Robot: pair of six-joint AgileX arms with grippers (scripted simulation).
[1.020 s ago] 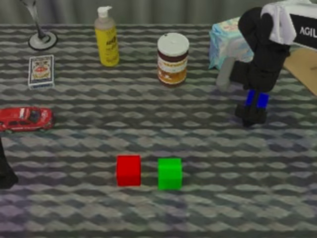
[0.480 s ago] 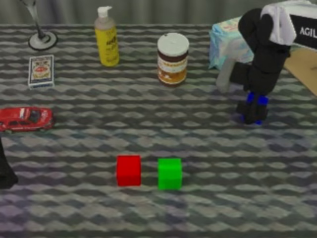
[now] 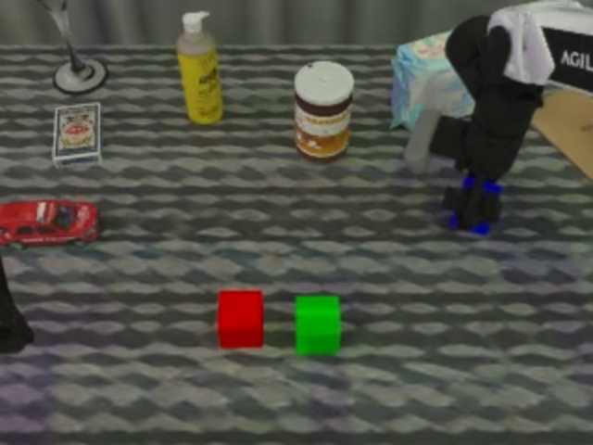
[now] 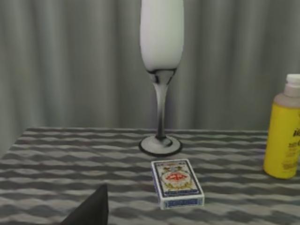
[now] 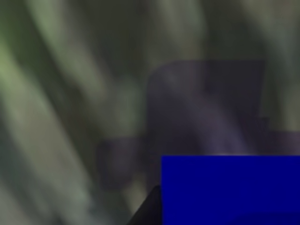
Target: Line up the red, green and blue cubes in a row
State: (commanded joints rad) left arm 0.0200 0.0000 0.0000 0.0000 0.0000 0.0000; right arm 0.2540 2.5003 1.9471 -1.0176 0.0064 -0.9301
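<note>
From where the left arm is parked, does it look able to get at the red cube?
Probably yes. The left gripper sits at the table's left edge, and the stretch of cloth between it and the red cube is bare. The toy car lies farther back, off that line, and the green cube is on the cube's far side.

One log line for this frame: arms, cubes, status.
right tool: down around blue cube, far right | left tool: parked, left edge | red cube, green cube: side by side, front centre | row: blue missing

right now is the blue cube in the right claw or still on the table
In the right claw: the blue cube shows only as slivers around its fingers, filling only the lower right corner of the right wrist view.
</note>
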